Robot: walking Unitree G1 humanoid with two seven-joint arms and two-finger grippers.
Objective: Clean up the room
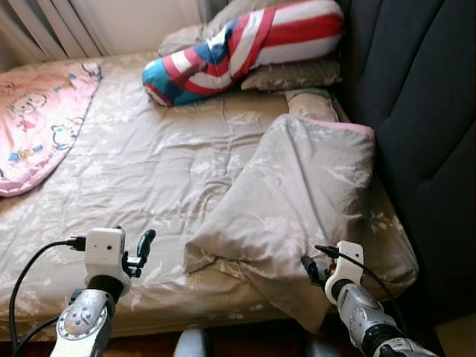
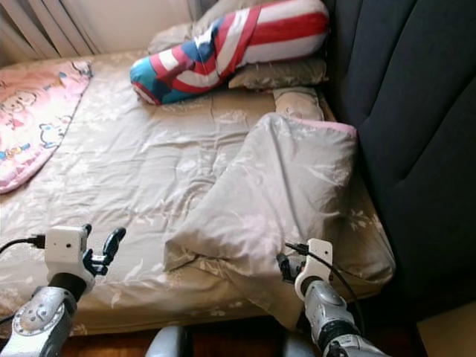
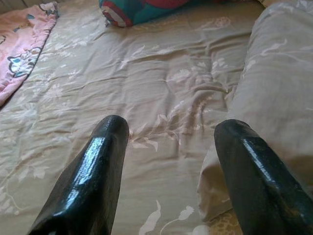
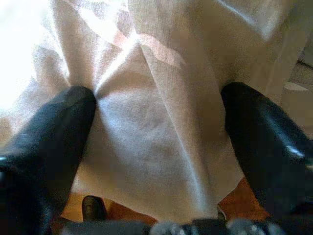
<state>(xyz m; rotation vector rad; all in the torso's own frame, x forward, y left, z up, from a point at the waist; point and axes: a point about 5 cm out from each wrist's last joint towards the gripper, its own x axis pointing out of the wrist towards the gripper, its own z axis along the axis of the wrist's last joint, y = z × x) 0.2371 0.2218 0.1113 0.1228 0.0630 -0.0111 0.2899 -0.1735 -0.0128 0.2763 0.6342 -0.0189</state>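
Note:
A beige floral sheet (image 1: 163, 171) covers the bed, and on its right part lies a loose beige blanket whose corner hangs over the front edge. My right gripper (image 4: 159, 103) is open at that hanging corner; cloth lies between its fingers, which are not closed on it. In the left eye view the right gripper (image 1: 311, 269) sits at the blanket's lower edge. Left of the blanket, my left gripper (image 1: 140, 253) hovers open over the flat sheet near the front edge, holding nothing.
A red, white and blue striped pillow (image 1: 245, 44) and a beige pillow (image 1: 294, 74) lie at the head of the bed. A pink cartoon blanket (image 1: 37, 126) lies on the far left. A dark padded headboard (image 1: 424, 111) stands along the right. Wooden floor (image 1: 245, 338) shows below the bed.

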